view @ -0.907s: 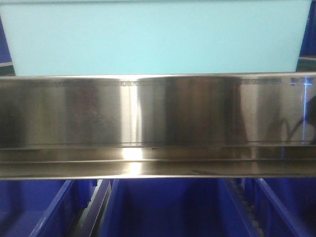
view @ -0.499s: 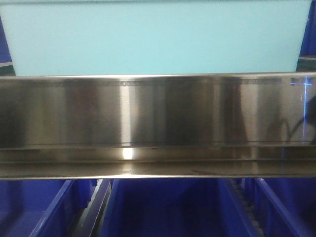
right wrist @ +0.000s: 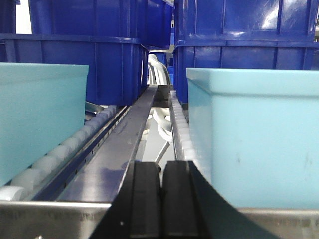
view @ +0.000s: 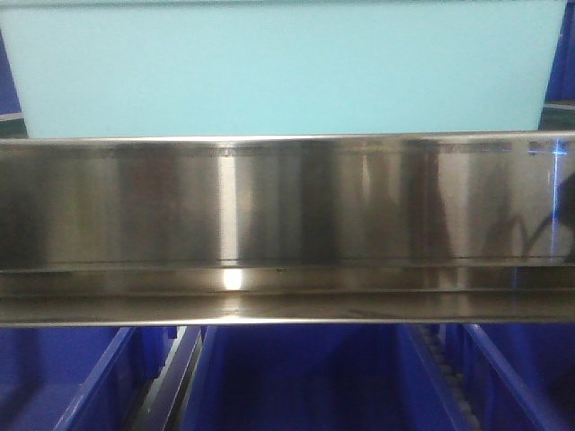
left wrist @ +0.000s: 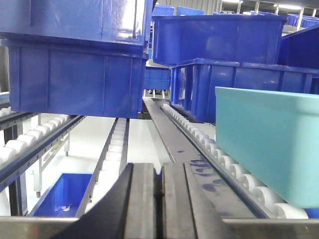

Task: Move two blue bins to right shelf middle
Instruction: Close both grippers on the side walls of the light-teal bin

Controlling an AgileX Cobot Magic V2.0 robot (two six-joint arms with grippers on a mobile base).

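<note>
Front view: aqua bin point(view: 278, 67) fills the top of the frame, sitting just behind the shelf's brushed steel front rail point(view: 287, 206). The rail spans the full width mid-frame. Royal-blue bins point(view: 296, 377) sit along the bottom, under the rail.

Left wrist view: my left end effector point(left wrist: 160, 172) is bottom centre, pads pressed flush together, nothing held. An aqua bin point(left wrist: 269, 144) is at frame right, resting on a roller track point(left wrist: 199, 139). More royal-blue bins are upper left and top right, further back.

Right wrist view: my right end effector point(right wrist: 160, 172) is bottom centre, also closed flush and empty. One aqua bin is at frame left on rollers, and a second aqua bin point(right wrist: 254, 144) is at frame right. A steel divider strip point(right wrist: 119, 154) runs between them, so they sit apart. Royal-blue bins are stacked behind both.
</note>
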